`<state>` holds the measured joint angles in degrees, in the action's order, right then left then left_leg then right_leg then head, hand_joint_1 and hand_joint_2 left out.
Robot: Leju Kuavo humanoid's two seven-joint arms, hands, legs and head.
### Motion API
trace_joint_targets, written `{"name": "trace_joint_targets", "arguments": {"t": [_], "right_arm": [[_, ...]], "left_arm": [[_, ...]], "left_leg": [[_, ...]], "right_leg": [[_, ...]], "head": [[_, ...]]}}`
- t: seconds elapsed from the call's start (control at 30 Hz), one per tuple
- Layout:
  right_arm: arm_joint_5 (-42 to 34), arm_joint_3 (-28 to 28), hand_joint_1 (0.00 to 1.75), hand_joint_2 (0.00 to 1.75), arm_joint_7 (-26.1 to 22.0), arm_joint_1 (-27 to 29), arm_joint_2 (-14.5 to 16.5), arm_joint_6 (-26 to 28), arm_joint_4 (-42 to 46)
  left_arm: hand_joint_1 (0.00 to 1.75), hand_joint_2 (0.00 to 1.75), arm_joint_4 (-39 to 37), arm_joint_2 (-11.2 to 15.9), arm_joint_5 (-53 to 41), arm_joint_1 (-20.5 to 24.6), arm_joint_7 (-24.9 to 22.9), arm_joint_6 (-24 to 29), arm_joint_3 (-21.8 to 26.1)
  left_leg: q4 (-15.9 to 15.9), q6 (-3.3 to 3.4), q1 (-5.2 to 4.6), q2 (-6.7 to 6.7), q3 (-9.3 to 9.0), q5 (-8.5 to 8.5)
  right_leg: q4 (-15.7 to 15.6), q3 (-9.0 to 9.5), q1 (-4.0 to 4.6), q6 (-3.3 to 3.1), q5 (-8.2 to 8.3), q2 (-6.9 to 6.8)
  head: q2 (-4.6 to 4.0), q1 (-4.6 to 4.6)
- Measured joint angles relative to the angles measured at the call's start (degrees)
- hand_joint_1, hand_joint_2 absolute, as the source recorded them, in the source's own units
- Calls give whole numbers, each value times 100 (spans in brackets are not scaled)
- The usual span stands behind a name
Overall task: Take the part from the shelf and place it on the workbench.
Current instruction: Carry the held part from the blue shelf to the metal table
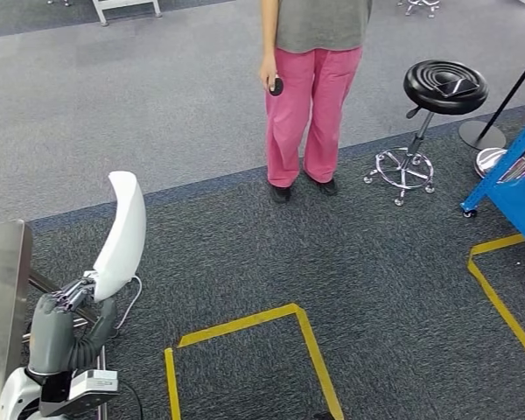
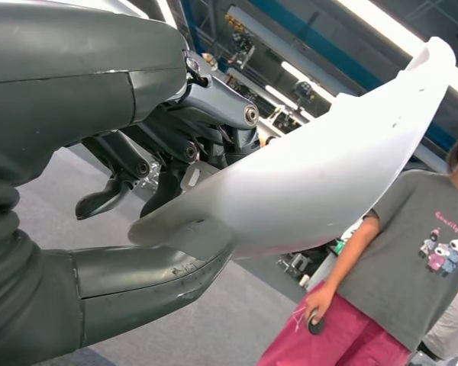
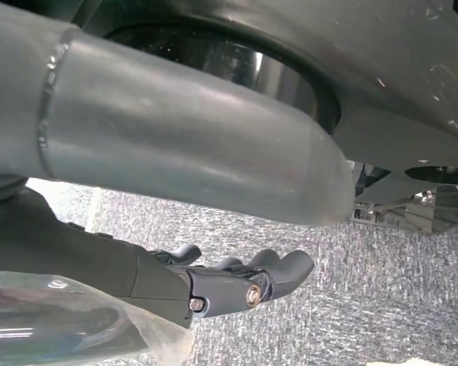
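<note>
From the head view, the left hand [image 1: 75, 293] sits low at the left, gripping the bottom end of the part [image 1: 123, 234], a curved white shell that stands up from the fingers and bends over at its top. Just left of it is the edge of a metal worktop [image 1: 5, 289]; the part is beside it, not on it. Yellow tape [image 1: 247, 325] marks a box on the dark carpet [image 1: 379, 289] in front of the robot. Further off a person [image 1: 311, 87] in pink trousers and a grey shirt stands facing this way, with a small black thing [image 1: 276, 86] in one hand. To the right is a black stool [image 1: 444, 87] on a chrome base, and at the far right the corner of a blue shelf [image 1: 511, 188], well apart from the part.

In the left wrist view, the part [image 2: 330, 175] is pinched at its narrow end between the thick grey thumb [image 2: 152, 278] and the darker fingers [image 2: 175, 152], and sweeps away from the hand [image 2: 175, 206]. The person [image 2: 411, 259] stands behind it, the black thing [image 2: 314, 325] still in hand.

In the right wrist view, the right hand [image 3: 238, 282] holds nothing; its fingers [image 3: 284, 267] lie stretched out, loosely together, over grey carpet [image 3: 388, 305].
</note>
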<state>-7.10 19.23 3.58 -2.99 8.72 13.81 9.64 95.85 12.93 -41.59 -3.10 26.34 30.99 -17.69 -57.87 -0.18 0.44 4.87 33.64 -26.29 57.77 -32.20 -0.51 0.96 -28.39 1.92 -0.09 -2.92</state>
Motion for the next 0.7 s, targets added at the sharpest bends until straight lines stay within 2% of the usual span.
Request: {"name": "trace_joint_targets", "arguments": {"t": [0.17,0.23,0.3,0.33,0.37,0.43,0.47,0.5,0.53,0.6,0.63,0.67,0.7], "right_arm": [[6,0,0,0,2,0,0,0,0],[7,0,0,0,6,-1,5,-2,0],[7,-2,0,0,8,-2,10,-4,1],[7,-2,0,0,7,-5,10,-6,2],[7,-2,0,0,6,-8,10,-8,2],[7,-2,0,0,4,-14,10,-12,2],[7,-2,0,0,5,-10,10,-13,2],[7,-2,0,0,5,-3,9,-13,2],[8,-2,0,0,5,1,9,-14,2],[8,-2,0,0,4,0,13,-16,2],[8,-2,0,0,3,-3,19,-21,2],[8,-2,0,0,2,-6,25,-25,2],[8,-2,0,0,2,-5,30,-30,2]], "left_arm": [[175,175,18,17,0,-8,3,-6,-33],[175,175,33,30,-1,-15,4,-6,-42],[175,175,75,49,-2,-27,4,-5,-49],[175,175,96,55,-3,-31,4,-3,-50],[175,175,110,58,-4,-37,3,-1,-50],[175,175,119,61,-16,-65,0,3,-50],[175,175,120,63,-28,-84,-2,4,-50],[175,175,120,65,-41,-102,-3,6,-50],[175,175,121,66,-50,-115,-3,9,-50],[175,175,126,67,-60,-130,-3,13,-49],[175,175,134,79,-64,-132,-3,15,-45],[175,175,147,91,-73,-135,-4,17,-43],[175,175,162,102,-85,-139,-4,22,-40]], "left_leg": [[-2,2,-10,0,0,-1],[13,64,-24,-2,-11,-3],[218,174,-2,-20,-131,74],[355,208,18,-35,-210,128],[459,222,39,-53,-277,173],[502,204,47,-87,-314,180],[492,185,54,-99,-313,166],[476,157,65,-105,-314,145],[445,118,88,-104,-315,115],[321,5,147,-93,-304,15],[223,-62,163,-84,-277,-56],[142,-113,171,-77,-248,-111],[90,-150,171,-67,-225,-144]], "right_leg": [[-4,0,-7,3,2,0],[-64,23,-27,54,23,1],[-133,56,-31,114,29,-22],[-50,19,-23,129,-42,-47],[173,-90,-24,141,-173,-79],[907,-472,-56,189,-516,-120],[1207,-641,-82,222,-601,-130],[1334,-724,-110,259,-587,-136],[1205,-677,-144,300,-451,-140],[523,-341,-217,402,-94,-115],[216,-176,-242,411,13,-74],[70,-85,-249,382,37,-44],[60,-62,-233,324,-1,-18]], "head": [[0,-1],[0,3],[0,-2],[0,-15],[0,-27],[0,-40],[0,-39],[0,-38],[0,-37],[0,-44],[0,-51],[0,-57],[0,-60]]}}
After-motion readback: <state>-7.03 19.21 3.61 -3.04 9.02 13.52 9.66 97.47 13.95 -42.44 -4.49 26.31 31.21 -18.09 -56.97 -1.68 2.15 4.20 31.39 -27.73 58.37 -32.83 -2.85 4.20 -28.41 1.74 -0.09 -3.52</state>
